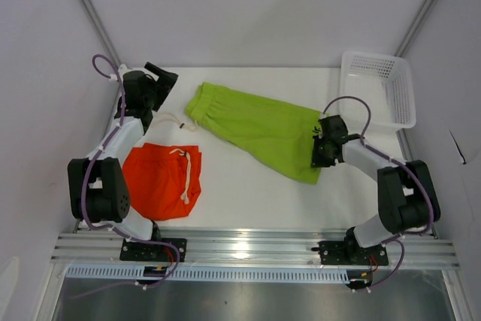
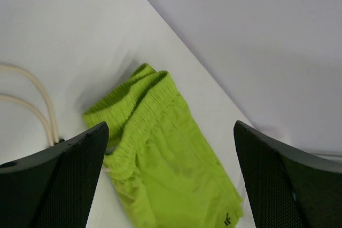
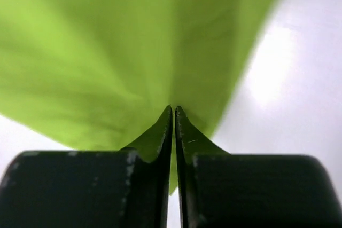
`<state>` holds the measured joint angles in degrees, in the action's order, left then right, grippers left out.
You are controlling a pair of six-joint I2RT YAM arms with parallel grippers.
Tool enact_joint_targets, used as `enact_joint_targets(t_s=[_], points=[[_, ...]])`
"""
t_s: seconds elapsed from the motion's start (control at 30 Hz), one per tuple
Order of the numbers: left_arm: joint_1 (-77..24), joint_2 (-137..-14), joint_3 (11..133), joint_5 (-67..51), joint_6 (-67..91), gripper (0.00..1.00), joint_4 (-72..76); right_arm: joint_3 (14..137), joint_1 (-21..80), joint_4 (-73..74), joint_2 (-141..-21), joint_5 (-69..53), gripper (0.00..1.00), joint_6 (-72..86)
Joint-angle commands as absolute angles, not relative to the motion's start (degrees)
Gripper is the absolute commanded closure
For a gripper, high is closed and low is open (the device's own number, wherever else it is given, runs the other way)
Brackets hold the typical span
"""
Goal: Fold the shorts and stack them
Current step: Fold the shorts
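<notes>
Presently clamping a leg hem of the lime green shorts [image 1: 255,127] in the tightly closed right pincer [image 3: 174,111], holding the left pincer [image 1: 167,80] spread wide just short of their waistband, with the orange-red shorts [image 1: 161,178] flat on the tabletop [image 1: 248,193] at the near left.

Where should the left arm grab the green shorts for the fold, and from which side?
The gathered waistband of the green shorts. It bunches into a raised ridge, easier to pinch than flat cloth, and lies just ahead of the open left gripper, so probably come in from that left end. The right gripper is shut on the opposite leg end.
</notes>
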<state>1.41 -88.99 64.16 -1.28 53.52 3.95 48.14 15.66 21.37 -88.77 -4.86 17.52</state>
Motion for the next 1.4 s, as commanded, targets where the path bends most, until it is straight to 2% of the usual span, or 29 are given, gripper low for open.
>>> enact_joint_targets(t_s=[0.0,0.1,0.2,0.4,0.63,0.77,0.93,1.1,1.37], points=[[1.14,-86.74,62.49,-4.3,46.95,0.01,5.71,50.35,14.24,25.83,-81.13,3.08,0.84,17.31],[1.23,-89.72,63.63,-8.33,42.55,0.01,5.1,56.93,16.69,26.63,-79.01,1.5,0.68,18.28],[1.67,-94.03,68.45,-13.0,39.12,0.01,1.59,65.55,22.66,25.76,-82.6,-1.91,0.57,19.33],[2.37,-106.42,76.35,-19.86,39.2,0.01,3.16,78.63,33.03,17.68,-99.21,-5.97,0.57,23.63],[2.37,-115.21,80.15,-19.24,41.3,0.03,5.88,93.67,36.47,10.73,-118.9,-10.1,0.62,27.77],[2.29,-118.03,77.61,-21.27,44.47,0.05,12.2,100.8,36.83,10.46,-127.6,-12.22,0.64,28.65],[1.06,-118.3,72.53,-23.11,46.93,0.09,20.03,101.34,37.0,10.54,-131.74,-12.57,0.65,28.13],[-1.65,-116.2,64.62,-22.85,49.48,0.1,28.02,98.36,36.74,13.35,-131.05,-11.95,0.66,25.32],[-4.83,-109.27,52.33,-20.22,51.15,0.1,38.29,84.3,34.72,12.92,-122.54,-12.66,0.7,20.84]])
